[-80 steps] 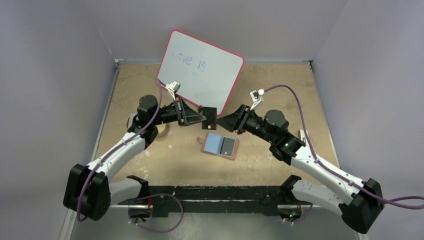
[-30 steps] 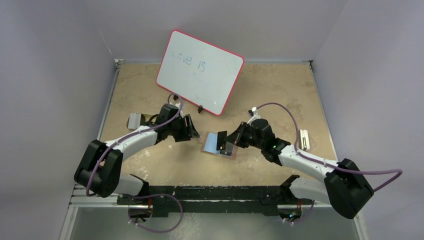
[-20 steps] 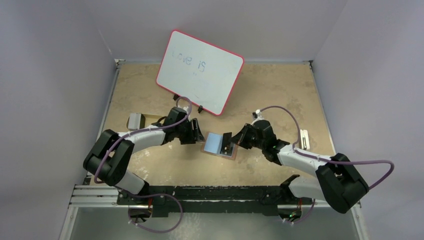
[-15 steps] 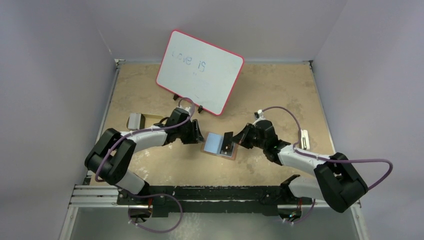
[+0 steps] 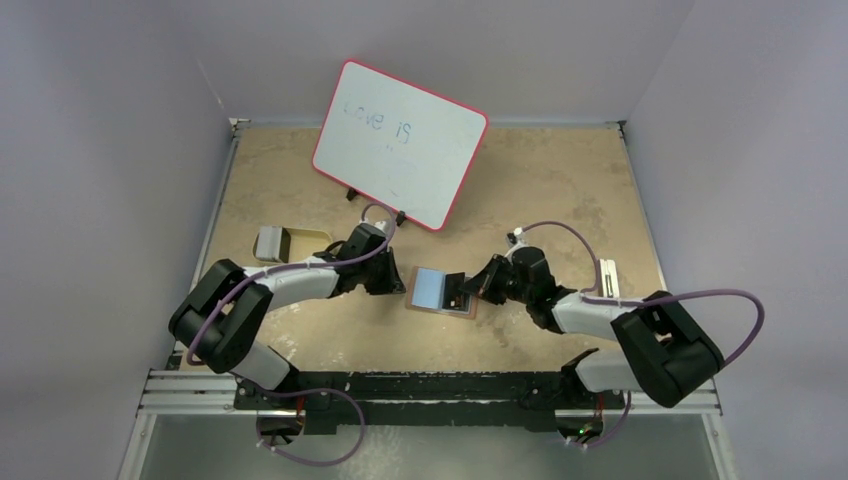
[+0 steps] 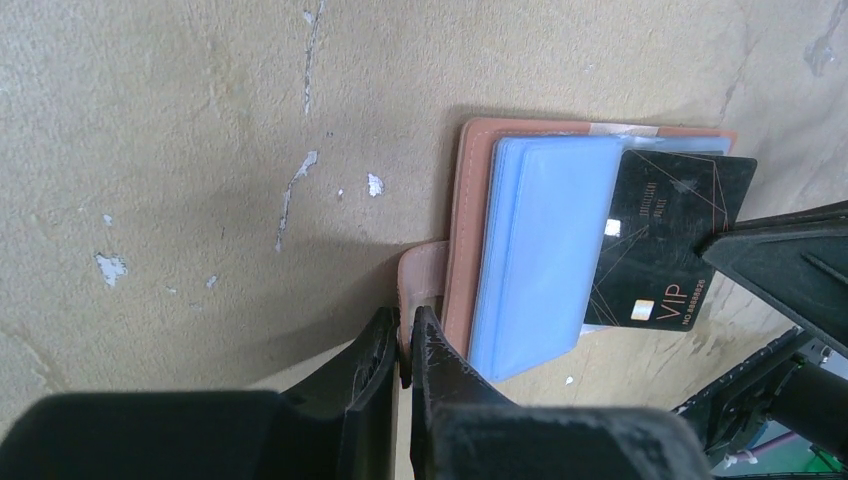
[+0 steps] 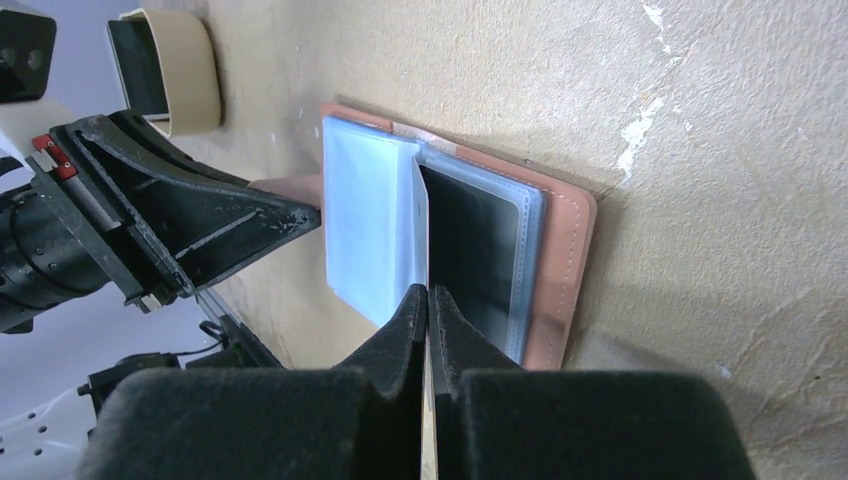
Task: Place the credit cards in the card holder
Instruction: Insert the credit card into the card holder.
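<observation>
Under way, not finished; lying open and flat mid-table (image 5: 560,190) between the two arms, near of the whiteboard (image 5: 400,140): the card holder (image 5: 432,290); brown leather-look cover, pale blue clear sleeves, one leaf lifted off the right page; pinned at its left edge by the left gripper (image 6: 405,322), fingers pinched on the tab strap (image 6: 422,270); pressed tight in the right gripper (image 7: 428,292), a black VIP card (image 6: 665,235), held over the right page and not yet in a pocket; possibly one dark card already behind the right-hand sleeve, hard to say; left to do, at a guess: sliding this card home, then any others; cannot tell whether the tan tray (image 5: 305,236) at far left holds one.
</observation>
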{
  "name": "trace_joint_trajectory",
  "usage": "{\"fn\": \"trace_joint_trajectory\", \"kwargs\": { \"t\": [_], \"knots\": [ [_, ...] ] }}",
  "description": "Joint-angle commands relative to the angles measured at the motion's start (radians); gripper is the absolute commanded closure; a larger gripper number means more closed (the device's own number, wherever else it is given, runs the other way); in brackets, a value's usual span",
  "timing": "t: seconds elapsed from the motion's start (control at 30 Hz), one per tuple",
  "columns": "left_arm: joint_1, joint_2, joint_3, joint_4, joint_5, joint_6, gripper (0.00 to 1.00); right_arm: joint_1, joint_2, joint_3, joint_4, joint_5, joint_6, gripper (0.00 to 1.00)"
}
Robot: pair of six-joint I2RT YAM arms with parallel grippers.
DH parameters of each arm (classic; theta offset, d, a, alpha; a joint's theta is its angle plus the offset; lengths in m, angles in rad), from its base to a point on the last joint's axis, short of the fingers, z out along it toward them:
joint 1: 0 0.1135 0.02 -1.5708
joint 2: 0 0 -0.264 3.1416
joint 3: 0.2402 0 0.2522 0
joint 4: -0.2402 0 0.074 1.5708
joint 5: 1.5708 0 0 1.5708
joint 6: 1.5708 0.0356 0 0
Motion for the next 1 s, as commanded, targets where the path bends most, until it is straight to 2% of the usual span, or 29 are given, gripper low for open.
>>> {"fn": "trace_joint_trajectory", "kwargs": {
  "t": [0.0, 0.37, 0.67, 0.97],
  "knots": [
    [-0.017, -0.029, -0.008, 0.000, -0.025, -0.013, 1.00, -0.005, 0.022, -0.021, 0.096, -0.040, 0.018, 1.00],
    [-0.044, -0.030, -0.012, -0.012, -0.043, -0.018, 1.00, -0.016, 0.057, -0.044, 0.203, -0.102, 0.045, 1.00],
    [-0.064, -0.051, -0.001, -0.056, -0.078, -0.009, 1.00, -0.042, 0.031, -0.029, 0.164, -0.107, 0.031, 1.00],
    [-0.074, -0.046, 0.003, -0.055, -0.078, -0.011, 1.00, -0.044, 0.132, -0.055, 0.258, -0.141, 0.024, 1.00]
  ]
}}
